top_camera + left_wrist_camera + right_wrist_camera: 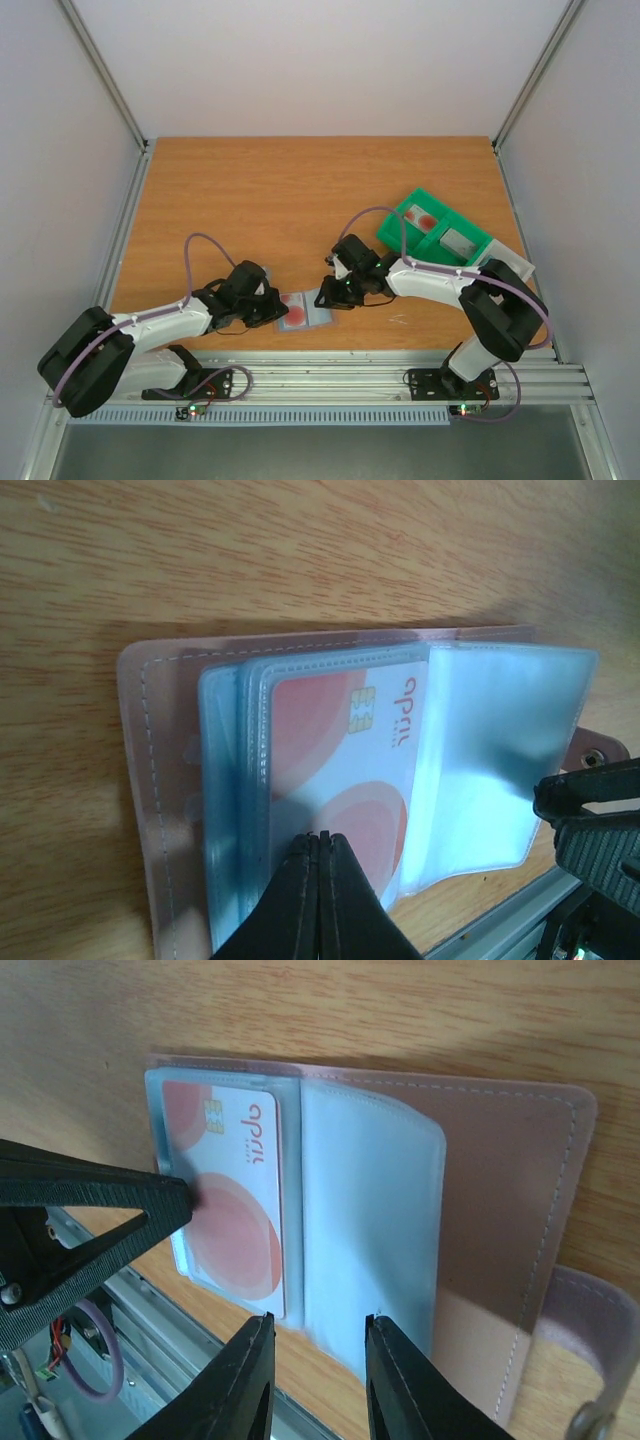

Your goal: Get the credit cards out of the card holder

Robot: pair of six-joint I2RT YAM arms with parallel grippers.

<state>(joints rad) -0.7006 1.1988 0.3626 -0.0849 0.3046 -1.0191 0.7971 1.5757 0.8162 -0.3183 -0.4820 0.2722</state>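
The card holder (pixel 318 309) lies open near the table's front edge, between my two grippers. Up close it has a pinkish cover (pixel 150 780) (pixel 510 1190) and clear blue-tinted sleeves. A white credit card with red round marks (pixel 345 745) (pixel 235 1210) sits inside one sleeve. My left gripper (pixel 320 836) (pixel 276 306) is shut with nothing between its tips, which press down on that sleeved card. My right gripper (pixel 318 1322) (pixel 335 291) is open, its fingers either side of the near edge of an empty sleeve (pixel 370 1210).
A green compartmented tray (pixel 392 235) stands at the right, holding a white card with red marks (pixel 425 218) and a grey one (pixel 458 240). An aluminium rail (pixel 400 375) runs along the table's front edge, just beyond the holder.
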